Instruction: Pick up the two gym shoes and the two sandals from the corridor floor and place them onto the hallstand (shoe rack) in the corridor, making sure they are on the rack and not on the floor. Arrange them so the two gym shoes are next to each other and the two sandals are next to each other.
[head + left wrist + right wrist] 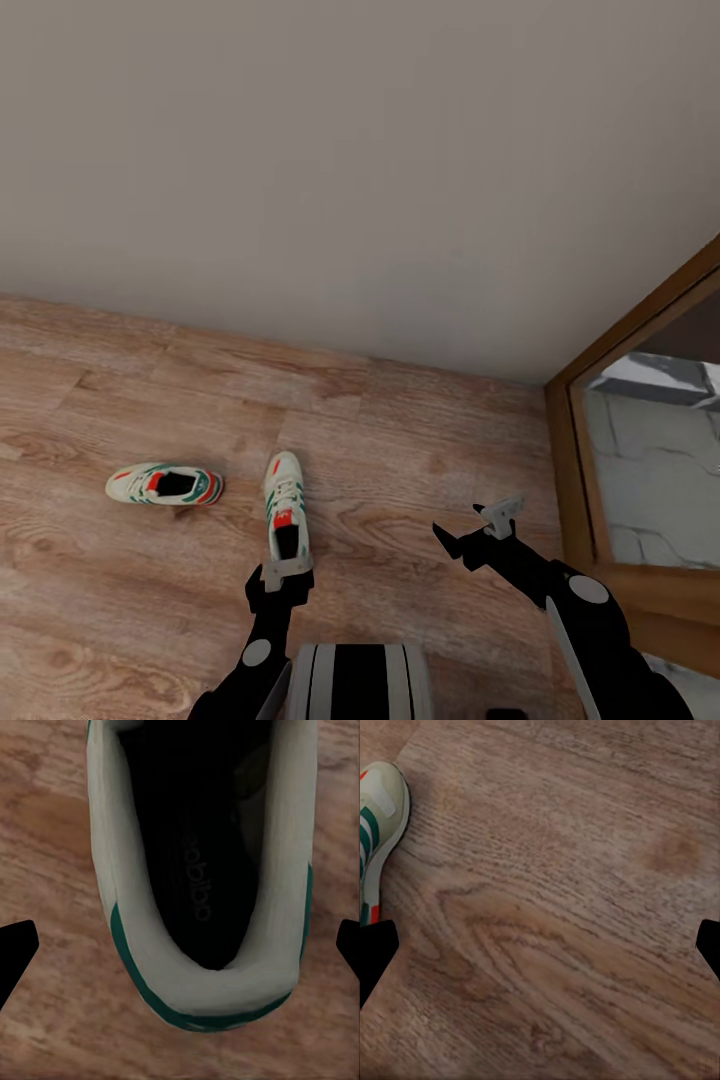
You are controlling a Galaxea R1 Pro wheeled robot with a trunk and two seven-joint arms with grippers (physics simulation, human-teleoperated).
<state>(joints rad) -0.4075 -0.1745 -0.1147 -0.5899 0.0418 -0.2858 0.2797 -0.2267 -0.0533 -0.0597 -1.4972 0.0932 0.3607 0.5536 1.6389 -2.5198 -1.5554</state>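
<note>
White gym shoe (285,505) at twelve o'clock under spread-fingered left gripper (286,572), poised over its heel for grasping; right gripper (478,528) likewise unclosed, idle.

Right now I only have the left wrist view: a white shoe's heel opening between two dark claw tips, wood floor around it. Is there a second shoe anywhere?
Observer: Yes. In the head view a second shoe lies on the floor to the left of the near shoe, lying crosswise to it and apart from it.
Operator: Where is the left claw relative to the near shoe?
Observer: The left claw is at that shoe's heel end, the end nearest the robot.
Operator: And the other arm?
Observer: The right claw is open over bare floor, to the right of the near shoe, with nothing between its fingers.
</note>
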